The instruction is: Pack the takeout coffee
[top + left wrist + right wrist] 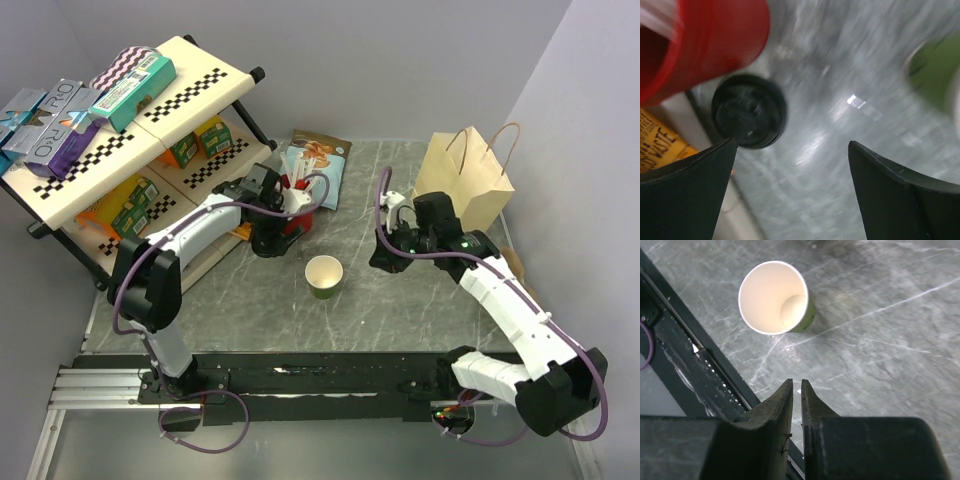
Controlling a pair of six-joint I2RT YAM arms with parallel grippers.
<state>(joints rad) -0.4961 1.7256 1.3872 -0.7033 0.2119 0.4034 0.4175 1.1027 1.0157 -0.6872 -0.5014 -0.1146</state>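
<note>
Green cup (323,276): was seen upright on the table (420,310), near the middle, with no lid on.
Right gripper (797,383): jaws were kept almost together, with nothing between; the cup could be knocked over.
Left gripper (792,147): jaws were spread wide over the black lid (749,111).
Red cup (705,40): was just beside the lid; it could be bumped and tipped.
Paper bag (465,172): was stood well apart.
</note>
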